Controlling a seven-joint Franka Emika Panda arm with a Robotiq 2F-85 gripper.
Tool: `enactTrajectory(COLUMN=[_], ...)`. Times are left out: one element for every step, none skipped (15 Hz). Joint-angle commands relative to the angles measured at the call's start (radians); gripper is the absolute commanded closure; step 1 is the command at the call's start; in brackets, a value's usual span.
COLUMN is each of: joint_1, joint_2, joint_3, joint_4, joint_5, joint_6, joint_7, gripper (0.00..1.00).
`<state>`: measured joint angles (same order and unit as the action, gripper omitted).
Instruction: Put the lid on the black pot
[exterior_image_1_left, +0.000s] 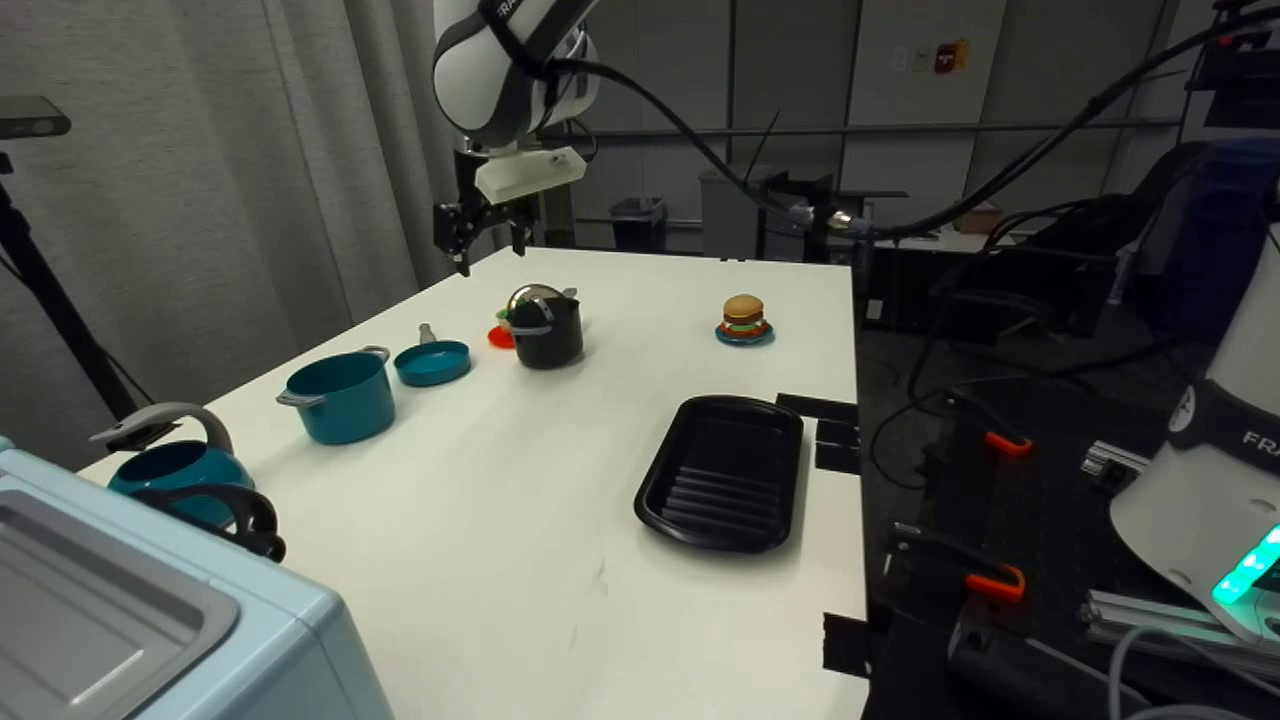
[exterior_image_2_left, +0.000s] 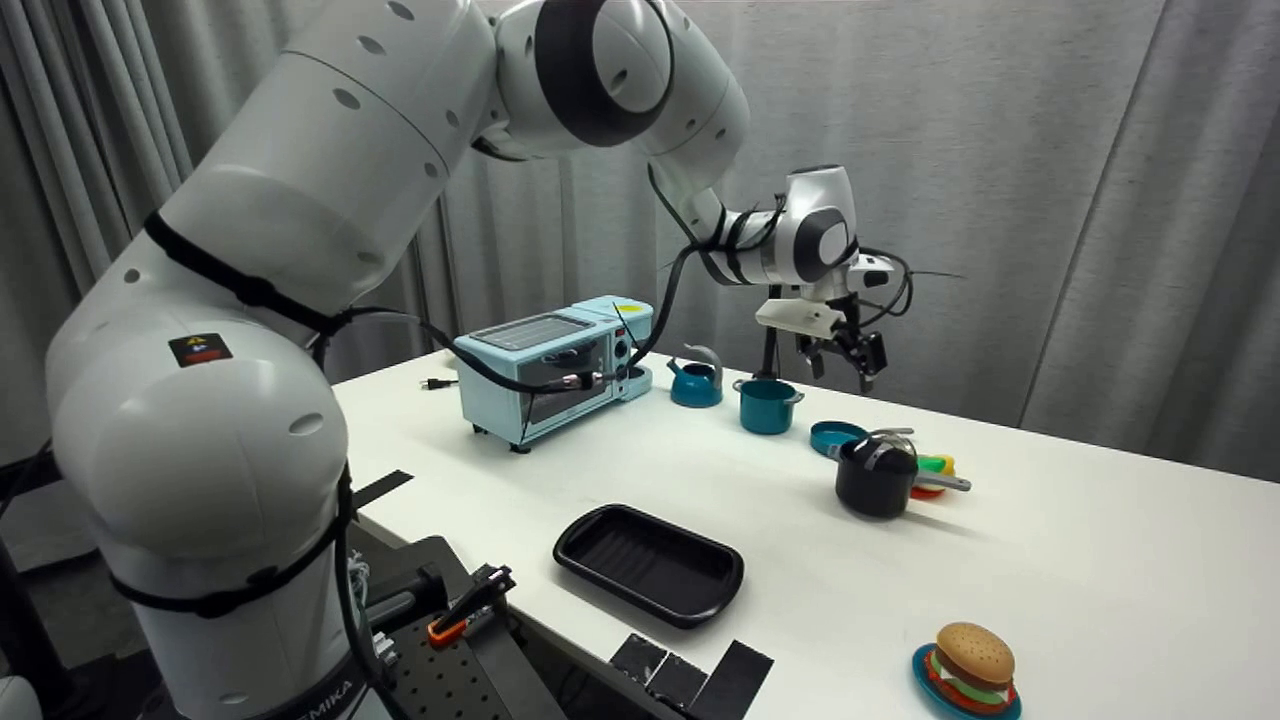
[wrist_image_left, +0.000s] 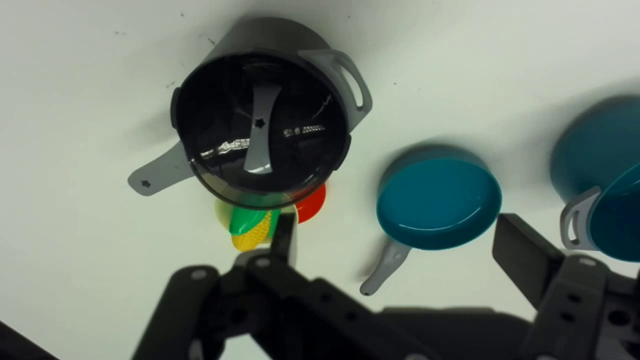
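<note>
The black pot (exterior_image_1_left: 552, 338) stands upright on the table; it also shows in an exterior view (exterior_image_2_left: 872, 490) and at the upper left of the wrist view (wrist_image_left: 272, 32). The lid (wrist_image_left: 259, 132) is a see-through disc with a grey bar handle. It lies over the pot's mouth, looks tilted and reaches past the rim on the corn side. It shows on top of the pot in both exterior views (exterior_image_1_left: 535, 293) (exterior_image_2_left: 890, 445). My gripper (wrist_image_left: 395, 220) is open and empty, raised above the table beside the pot, in both exterior views (exterior_image_1_left: 491, 256) (exterior_image_2_left: 843, 372).
A teal pan (wrist_image_left: 440, 197), teal pot (exterior_image_1_left: 345, 400) and teal kettle (exterior_image_2_left: 696, 384) stand in a row beside the black pot. Toy corn (wrist_image_left: 252, 230) and a red piece (wrist_image_left: 311, 202) lie against it. A black grill pan (exterior_image_1_left: 725, 475), toy burger (exterior_image_1_left: 743, 317) and blue toaster oven (exterior_image_2_left: 550, 365) stand farther off.
</note>
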<state>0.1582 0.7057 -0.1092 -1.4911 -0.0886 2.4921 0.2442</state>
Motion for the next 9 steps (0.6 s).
enactTrajectory(joint_1=[0.032, 0.037, 0.043, 0.047, 0.052, 0.022, 0.025, 0.027, 0.028], joint_2=[-0.132, -0.154, -0.179, -0.205, -0.23, -0.148, -0.17, -0.187, -0.198], joint_3=[-0.007, -0.008, -0.009, -0.009, -0.006, 0.015, 0.016, 0.017, 0.017], joint_4=[-0.132, -0.155, -0.181, -0.209, -0.235, -0.144, -0.168, -0.186, -0.198], joint_5=[-0.037, -0.043, -0.051, -0.06, -0.069, -0.047, -0.053, -0.054, -0.055], joint_6=[-0.023, -0.025, -0.024, -0.019, -0.019, -0.006, -0.006, -0.007, -0.007], joint_7=[0.035, 0.039, 0.044, 0.051, 0.059, 0.028, 0.035, 0.038, 0.039], gripper=[0.0, 0.0, 0.0, 0.0, 0.0, 0.0, 0.0, 0.0, 0.0])
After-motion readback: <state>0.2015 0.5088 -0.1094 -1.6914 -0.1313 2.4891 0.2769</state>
